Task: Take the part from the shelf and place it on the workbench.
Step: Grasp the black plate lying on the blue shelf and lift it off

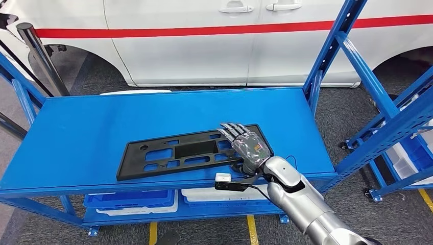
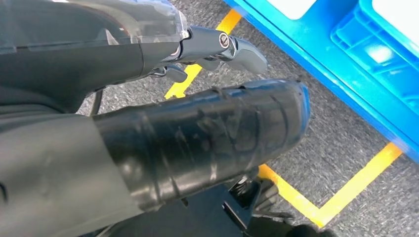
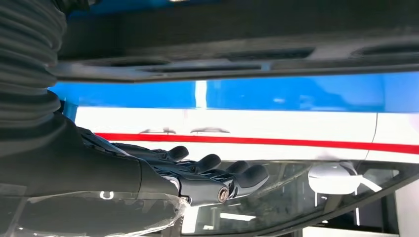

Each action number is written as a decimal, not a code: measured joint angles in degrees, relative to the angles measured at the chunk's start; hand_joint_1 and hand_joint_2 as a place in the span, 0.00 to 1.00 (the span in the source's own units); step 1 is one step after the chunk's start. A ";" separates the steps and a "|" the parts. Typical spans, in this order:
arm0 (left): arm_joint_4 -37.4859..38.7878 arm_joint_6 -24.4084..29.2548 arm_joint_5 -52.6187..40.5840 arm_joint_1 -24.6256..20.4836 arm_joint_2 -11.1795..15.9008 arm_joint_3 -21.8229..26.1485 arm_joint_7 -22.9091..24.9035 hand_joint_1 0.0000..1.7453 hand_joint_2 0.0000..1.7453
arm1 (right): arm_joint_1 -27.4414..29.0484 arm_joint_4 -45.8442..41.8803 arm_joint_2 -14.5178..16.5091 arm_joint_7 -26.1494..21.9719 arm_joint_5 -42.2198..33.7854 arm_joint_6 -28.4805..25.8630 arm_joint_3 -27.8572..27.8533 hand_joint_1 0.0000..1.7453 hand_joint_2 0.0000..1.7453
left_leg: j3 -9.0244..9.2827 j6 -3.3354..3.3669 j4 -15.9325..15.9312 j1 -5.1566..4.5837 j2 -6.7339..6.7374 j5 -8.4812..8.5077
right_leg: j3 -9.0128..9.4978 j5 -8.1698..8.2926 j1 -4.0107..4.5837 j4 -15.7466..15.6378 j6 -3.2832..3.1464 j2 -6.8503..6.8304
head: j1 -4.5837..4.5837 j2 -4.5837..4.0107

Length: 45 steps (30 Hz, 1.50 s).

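Note:
A flat black plastic part [image 1: 173,153] with several cut-outs lies on the blue shelf top [image 1: 102,122], near its front edge. My right hand [image 1: 247,145] reaches over the part's right end with its fingers stretched out flat. In the right wrist view the part [image 3: 247,59] runs across the picture, and a gap separates it from the straight fingers [image 3: 217,175] of my right hand [image 3: 163,182]. The hand holds nothing. My left hand [image 2: 197,133] hangs over the floor, empty, with its fingers [image 2: 222,47] extended.
A white car [image 1: 204,46] with a red stripe stands close behind the shelf. Blue uprights [image 1: 332,46] rise at the shelf's right end, beside another blue rack [image 1: 403,117]. Blue and white bins [image 1: 133,201] sit on the lower shelf. Yellow lines [image 2: 326,207] mark the floor.

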 joint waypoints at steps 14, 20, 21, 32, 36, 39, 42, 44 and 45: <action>0.01 0.10 -0.09 -0.01 -0.11 0.01 0.28 0.00 0.00 | -0.21 4.51 1.66 4.18 9.99 -9.60 0.01 0.00 1.00 | -4.11 -2.95 9.89 0.10 -0.02 -5.97 | 5.94 6.88 -0.09 -12.76 -2.52 -0.06 | -0.16 0.00; 0.01 0.12 -0.32 0.13 -0.11 0.01 0.49 0.00 0.00 | -0.13 7.02 2.05 7.27 16.13 -15.78 0.02 0.00 1.00 | -3.13 -2.98 7.97 0.42 -0.01 -2.90 | 6.12 6.83 -0.04 -12.72 -2.44 -0.04 | -0.18 0.00; 0.01 0.14 -0.35 0.05 -0.11 0.01 0.51 0.00 0.00 | -0.14 7.30 2.09 7.52 16.63 -16.40 0.02 0.00 1.00 | -1.36 -2.70 4.32 0.31 -0.02 -1.63 | 6.12 6.83 0.04 -12.70 -2.26 0.00 | -0.18 0.00; 0.01 0.31 -0.94 -0.09 -0.22 0.00 0.86 0.00 0.00 | 0.93 10.42 2.41 9.16 21.44 -23.39 -0.15 0.00 1.00 | 0.51 -0.15 -0.32 0.21 0.09 -0.11 | -1.21 -0.17 -0.07 2.48 0.38 0.00 | -0.05 0.00; 0.01 0.38 -0.95 -0.10 -0.28 0.01 0.87 0.00 0.00 | 0.97 11.18 2.80 9.09 22.02 -24.41 -1.29 0.00 1.00 | 0.47 -0.69 0.67 0.16 -0.06 -0.75 | 4.23 5.82 -0.12 -8.61 0.08 -0.02 | -0.04 0.00; 0.01 0.45 -0.91 -0.12 -0.30 0.01 0.88 0.00 0.00 | 1.02 11.52 3.27 8.78 22.06 -24.63 -2.69 0.24 1.00 | 0.18 -1.55 1.21 -0.11 -0.13 -1.09 | 5.99 6.44 0.19 -12.29 -0.79 0.06 | -0.11 0.00; 0.01 0.59 -0.81 -0.10 -0.33 0.01 0.88 0.00 0.00 | 1.06 12.13 3.54 8.69 21.81 -24.74 -4.23 0.38 1.00 | -0.26 -2.46 2.30 0.12 -0.08 -2.05 | 6.11 6.82 -0.01 -12.73 -1.89 -0.01 | -0.13 0.00; 0.01 0.72 -0.74 -0.05 -0.33 0.01 0.87 0.00 0.00 | 1.15 12.64 3.60 8.68 21.68 -24.75 -5.00 0.38 1.00 | -2.56 -3.05 7.51 0.35 -0.02 -5.21 | 6.10 7.01 -0.21 -12.95 -2.38 -0.11 | -0.17 0.00; 0.01 0.78 -0.71 0.02 -0.33 0.01 0.87 0.00 0.00 | 1.28 12.92 3.60 8.66 21.64 -24.75 -5.29 0.51 1.00 | -4.34 -3.28 11.43 0.44 0.00 -7.12 | 6.01 7.03 -0.21 -12.94 -2.48 -0.12 | -0.19 0.00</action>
